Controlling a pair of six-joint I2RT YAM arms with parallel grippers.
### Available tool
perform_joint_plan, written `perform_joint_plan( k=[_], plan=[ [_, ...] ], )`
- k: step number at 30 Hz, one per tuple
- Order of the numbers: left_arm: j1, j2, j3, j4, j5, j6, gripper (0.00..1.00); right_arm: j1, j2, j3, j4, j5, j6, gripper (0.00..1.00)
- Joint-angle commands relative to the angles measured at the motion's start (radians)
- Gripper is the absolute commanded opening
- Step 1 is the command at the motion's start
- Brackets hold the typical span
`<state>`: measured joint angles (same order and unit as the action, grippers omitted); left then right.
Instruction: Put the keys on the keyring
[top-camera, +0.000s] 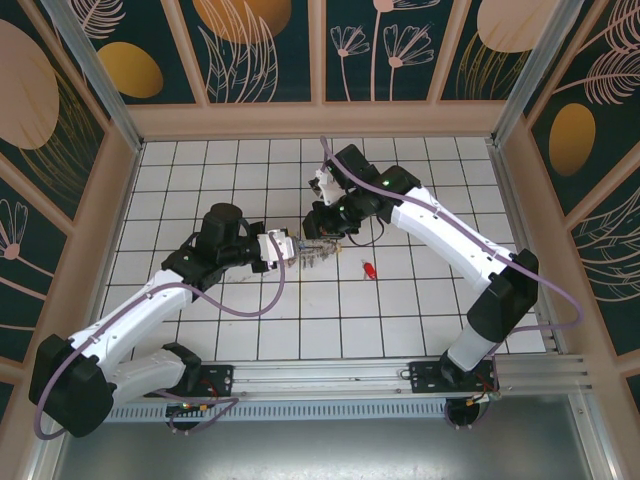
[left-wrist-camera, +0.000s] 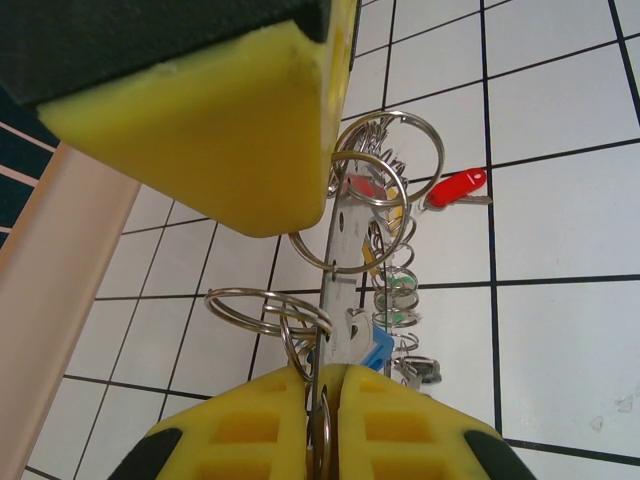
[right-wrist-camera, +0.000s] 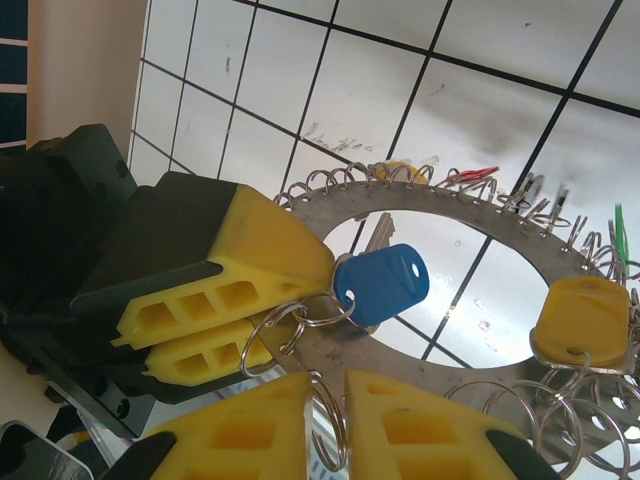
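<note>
Red key (top-camera: 370, 270) lies loose on table (top-camera: 200, 180), just past it keyring (right-wrist-camera: 450, 203) w/ blue key (right-wrist-camera: 380, 283) & yellow key (right-wrist-camera: 580, 320) is held betw. arms, L fingers (left-wrist-camera: 290, 410) pinching its flat hoop & R fingers (right-wrist-camera: 290, 420) one of its wire loops.

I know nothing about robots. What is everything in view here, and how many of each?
loose key: one, red head, lying on the tiles to the right of the grippers, apart from them
hanging keys: several, blue, yellow, red and green heads, on the small rings
keyring: one, flat silvery hoop, held up between both grippers
small split rings: many, silvery, strung along the hoop
table: one, white tiles with black lines
walls: dark teal with leaf drawings, around the table
left gripper: one, yellow fingers, shut on the flat hoop
right gripper: one, yellow fingers, shut on a small ring
arms: two, white and black, meeting mid-table
</note>
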<state>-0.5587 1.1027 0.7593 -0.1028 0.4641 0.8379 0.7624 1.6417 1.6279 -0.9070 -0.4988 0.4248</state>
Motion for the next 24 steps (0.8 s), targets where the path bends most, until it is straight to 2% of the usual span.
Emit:
perform_joint_plan(
  k=[1, 10, 24],
  plan=[
    [-0.004, 0.0, 0.021, 0.022, 0.032, 0.01, 0.0, 0.014, -0.002, 0.033, -0.039, -0.017, -0.017, 0.18],
    [-0.003, 0.0, 0.021, 0.002, 0.028, 0.013, 0.0, 0.021, 0.003, 0.035, -0.02, -0.062, -0.011, 0.18],
    [-0.004, 0.008, 0.025, -0.007, 0.01, -0.001, 0.0, 0.041, 0.021, 0.036, -0.067, -0.018, -0.023, 0.22]
  ],
)
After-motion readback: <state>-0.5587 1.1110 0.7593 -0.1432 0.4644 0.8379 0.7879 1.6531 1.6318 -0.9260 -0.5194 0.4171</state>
